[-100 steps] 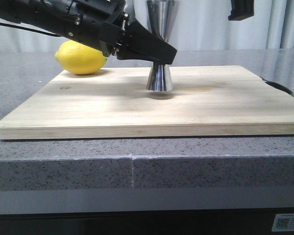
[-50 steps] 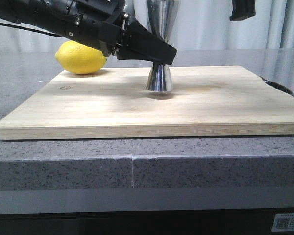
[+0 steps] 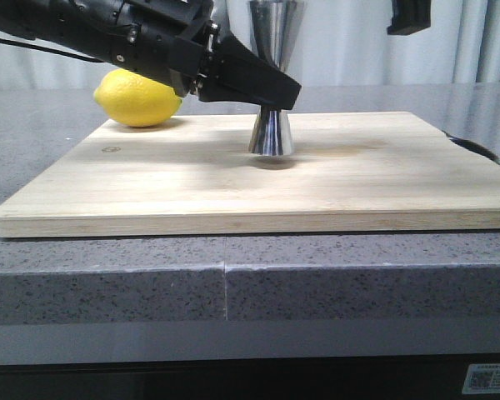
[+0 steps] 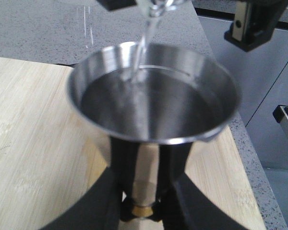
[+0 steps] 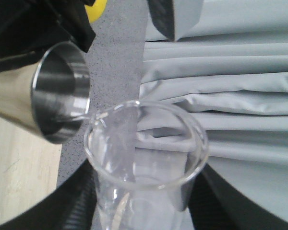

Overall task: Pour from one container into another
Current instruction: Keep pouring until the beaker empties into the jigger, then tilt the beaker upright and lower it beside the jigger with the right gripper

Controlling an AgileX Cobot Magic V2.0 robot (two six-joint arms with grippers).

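The steel jigger (image 3: pixel 272 133) stands upright on the wooden board (image 3: pixel 150 192). My left gripper (image 3: pixel 275 90) is shut on its narrow gold-tinted waist (image 4: pixel 143 207). The jigger's upper cup (image 4: pixel 153 96) holds clear liquid. A thin stream falls into it from the clear glass beaker (image 4: pixel 156 7) above. My right gripper (image 5: pixel 144 191) is shut on the beaker (image 5: pixel 144 163), which is tilted with its lip over the jigger's rim (image 5: pixel 62 96). In the front view only part of the right gripper (image 3: pixel 410 17) shows at the top, and the beaker is out of frame.
A yellow lemon (image 3: pixel 137 98) lies at the board's far left corner, behind my left arm (image 3: pixel 108 33). The board rests on a grey speckled counter (image 3: pixel 233 292). Grey curtains (image 5: pixel 230 86) hang behind. A dark object (image 3: pixel 475 148) shows off the board's right edge.
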